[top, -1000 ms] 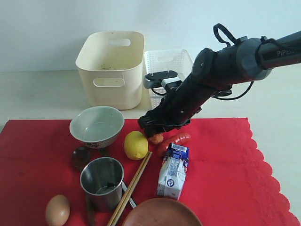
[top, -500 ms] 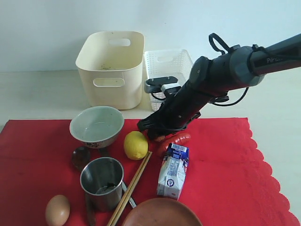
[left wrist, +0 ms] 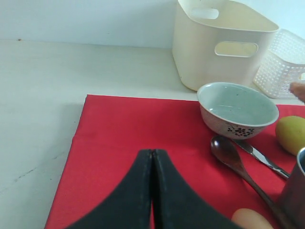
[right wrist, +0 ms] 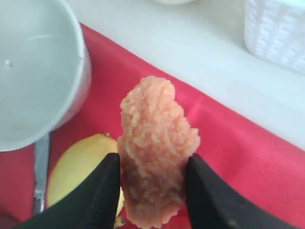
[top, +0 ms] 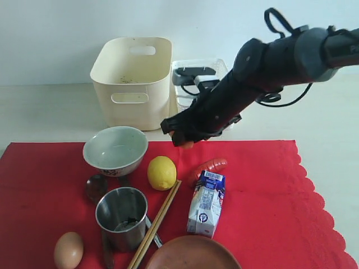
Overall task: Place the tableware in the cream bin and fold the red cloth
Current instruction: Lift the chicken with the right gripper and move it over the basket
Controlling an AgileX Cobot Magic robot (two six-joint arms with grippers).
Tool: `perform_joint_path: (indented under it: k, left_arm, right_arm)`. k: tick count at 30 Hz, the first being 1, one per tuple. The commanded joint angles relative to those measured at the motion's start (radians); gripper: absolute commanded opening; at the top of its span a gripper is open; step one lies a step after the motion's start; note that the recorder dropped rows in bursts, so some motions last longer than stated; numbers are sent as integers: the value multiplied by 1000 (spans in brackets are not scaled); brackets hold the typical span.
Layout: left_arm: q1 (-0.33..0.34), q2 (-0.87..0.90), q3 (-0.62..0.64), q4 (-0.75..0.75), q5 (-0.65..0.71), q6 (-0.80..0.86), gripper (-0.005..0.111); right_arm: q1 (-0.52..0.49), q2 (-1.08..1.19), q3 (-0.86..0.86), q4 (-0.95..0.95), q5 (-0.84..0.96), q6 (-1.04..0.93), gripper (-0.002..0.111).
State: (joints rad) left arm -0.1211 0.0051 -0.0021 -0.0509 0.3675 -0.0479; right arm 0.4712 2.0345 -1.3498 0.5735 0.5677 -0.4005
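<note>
The right gripper (right wrist: 153,160) is clamped on a fried morsel (right wrist: 155,129), the left gripper (left wrist: 152,155) is pressed together, empty, and the bowl (top: 115,148), on the cloth's (top: 263,190) far left, is judged rigid, fragile and best pinched at its rim.

The bottom edge of the exterior view cuts the brown round plate (top: 193,253), so I see only its far part. There the steel cup (top: 122,216) hides the middle of the dark wooden spoon (top: 96,186) and most of the metal knife (top: 156,241). The orange food piece (top: 187,144) in my right gripper (top: 180,140) is almost covered. My right arm hides part of the white lattice basket (top: 178,103).
</note>
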Motion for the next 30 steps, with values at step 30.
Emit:
perform_joint_path:
  k: [30]
  left_arm:
    - [3, -5, 2, -2, -11, -6, 0]
  right_arm:
    - [-90, -116, -141, -10, -202, -154, 0]
